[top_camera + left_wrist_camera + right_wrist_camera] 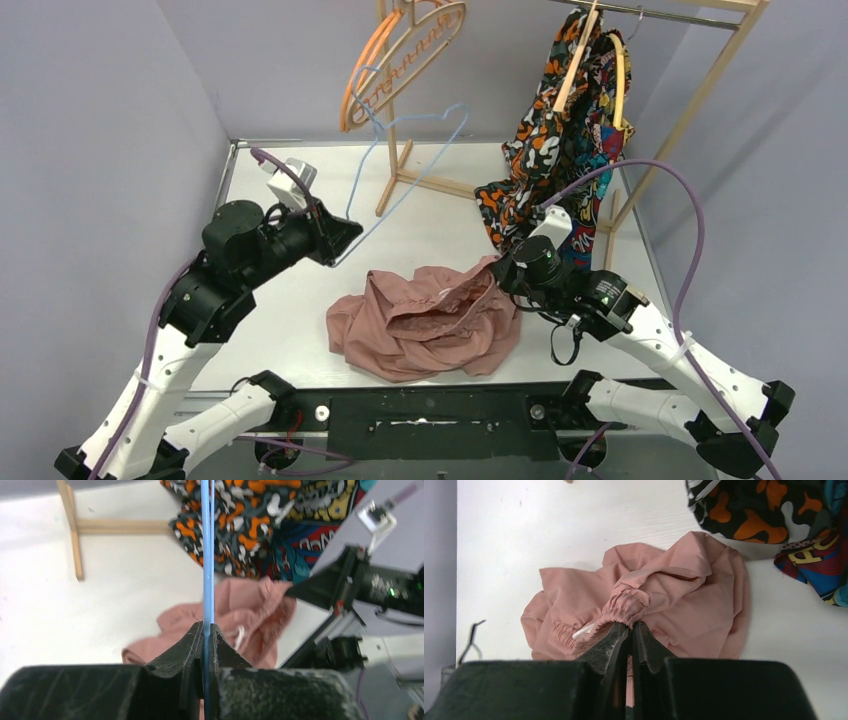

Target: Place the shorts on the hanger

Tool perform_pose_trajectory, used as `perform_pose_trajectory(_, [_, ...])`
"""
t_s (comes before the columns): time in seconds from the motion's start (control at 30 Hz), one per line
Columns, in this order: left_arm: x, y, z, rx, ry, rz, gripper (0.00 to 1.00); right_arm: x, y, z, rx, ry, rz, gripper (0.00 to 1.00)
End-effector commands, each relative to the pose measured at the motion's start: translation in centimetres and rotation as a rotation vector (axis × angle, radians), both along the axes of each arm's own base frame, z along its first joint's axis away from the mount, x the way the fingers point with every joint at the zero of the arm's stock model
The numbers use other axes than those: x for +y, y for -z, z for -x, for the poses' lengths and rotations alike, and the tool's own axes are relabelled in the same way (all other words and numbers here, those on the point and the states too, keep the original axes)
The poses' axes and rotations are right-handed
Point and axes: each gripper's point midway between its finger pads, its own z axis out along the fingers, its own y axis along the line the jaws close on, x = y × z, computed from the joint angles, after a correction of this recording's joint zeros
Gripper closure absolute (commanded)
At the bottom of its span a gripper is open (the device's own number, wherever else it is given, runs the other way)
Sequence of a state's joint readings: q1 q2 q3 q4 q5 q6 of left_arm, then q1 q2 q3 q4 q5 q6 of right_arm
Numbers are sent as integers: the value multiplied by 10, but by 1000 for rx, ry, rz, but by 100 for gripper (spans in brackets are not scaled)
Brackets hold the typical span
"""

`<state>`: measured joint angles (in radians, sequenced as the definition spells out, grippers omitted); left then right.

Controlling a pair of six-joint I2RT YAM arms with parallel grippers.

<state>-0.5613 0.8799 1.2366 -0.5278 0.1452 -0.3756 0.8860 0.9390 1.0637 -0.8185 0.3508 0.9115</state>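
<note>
The dusty-pink shorts [425, 325] lie crumpled on the white table near its front edge. My right gripper [497, 270] is shut on their gathered waistband [624, 605] and lifts that edge a little; the white drawstring [583, 631] shows beside it. My left gripper [338, 245] is shut on a lower corner of the thin light-blue wire hanger [415, 160], held tilted above the table. In the left wrist view the blue wire [207, 555] runs straight up from between the fingers, with the shorts [250, 615] beyond.
A wooden rack [700, 110] stands at the back with a multicoloured patterned garment [560, 140] hanging on the right. An orange hanger and a pale hanger [400, 60] hang at the left of the rack. The rack's foot [395, 180] rests on the table.
</note>
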Motion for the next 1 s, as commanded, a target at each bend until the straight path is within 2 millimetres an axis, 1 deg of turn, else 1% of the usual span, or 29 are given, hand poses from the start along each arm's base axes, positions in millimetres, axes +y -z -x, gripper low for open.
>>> perform_pose_trajectory(0.0, [-2, 20, 55, 116, 172, -10, 100, -10, -21, -19, -43, 93, -55, 100])
perform_pose_trajectory(0.1, [4, 21, 80, 99, 223, 13, 100, -13, -18, -24, -29, 121, -52, 100])
perform_pose_trajectory(0.2, [7, 29, 92, 161, 232, 18, 100, -16, -14, -29, -20, 140, -41, 100])
perform_pose_trajectory(0.23, [4, 33, 97, 207, 260, 21, 100, -17, -13, -31, -17, 146, -38, 100])
perform_pose_trajectory(0.3, [-9, 41, 113, 297, 378, 31, 100, -20, -10, -35, -8, 166, -32, 100])
perform_pose_trajectory(0.37, [-14, 44, 123, 343, 430, 46, 100, -23, -8, -39, 0, 182, -30, 100])
perform_pose_trajectory(0.5, [-6, 41, 130, 301, 411, 55, 100, -31, -5, -46, -2, 220, -11, 100])
perform_pose_trajectory(0.67, [-6, 62, 135, 434, 412, 23, 100, -42, -8, -54, -10, 285, -11, 100])
perform_pose_trajectory(0.73, [-5, 67, 135, 456, 406, 10, 100, -49, -7, -55, -15, 310, -7, 100])
perform_pose_trajectory(0.87, [-2, 62, 136, 417, 404, 4, 100, -63, -4, -55, -7, 351, 10, 100])
perform_pose_trajectory(0.97, [-4, 67, 134, 433, 414, -5, 100, -67, -8, -56, -24, 353, -2, 100])
